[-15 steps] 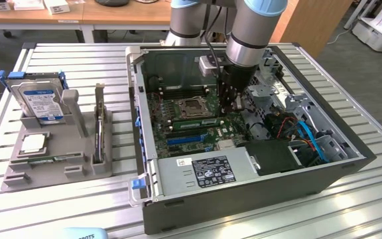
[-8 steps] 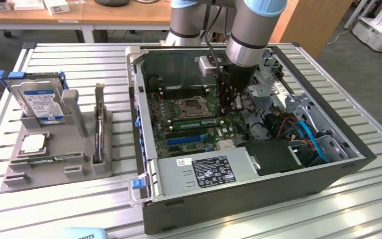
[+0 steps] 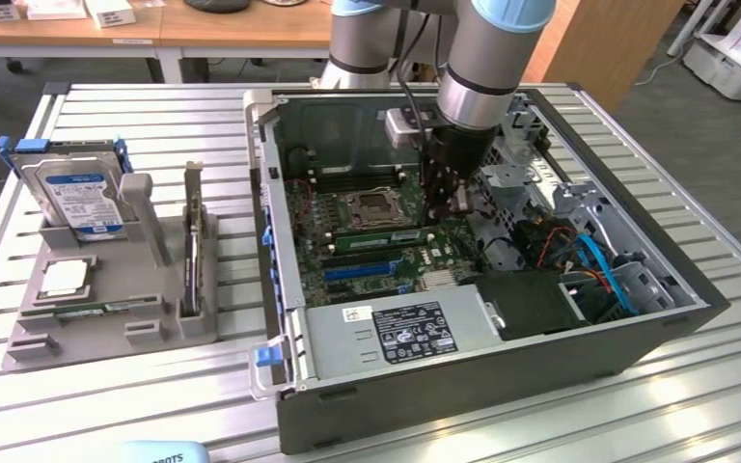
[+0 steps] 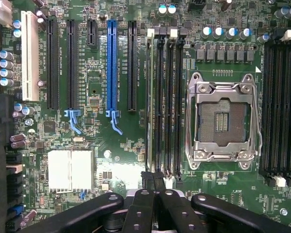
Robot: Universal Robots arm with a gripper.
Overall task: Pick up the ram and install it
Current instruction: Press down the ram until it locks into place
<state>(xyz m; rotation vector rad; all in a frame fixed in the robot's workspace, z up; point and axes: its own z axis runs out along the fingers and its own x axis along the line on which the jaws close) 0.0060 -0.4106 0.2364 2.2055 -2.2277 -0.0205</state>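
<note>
Evidently you're at the seating step: the gripper (image 4: 154,183) is clenched shut right over one end of the ram (image 4: 149,97), which stands edge-on in the memory slot beside the empty processor socket (image 4: 222,119). Pinching or pressing, I can't tell. Seating calls for straight, even pressure. Well away from the gripper, the grey tray (image 3: 113,340) holds a hard drive (image 3: 81,198).
</note>
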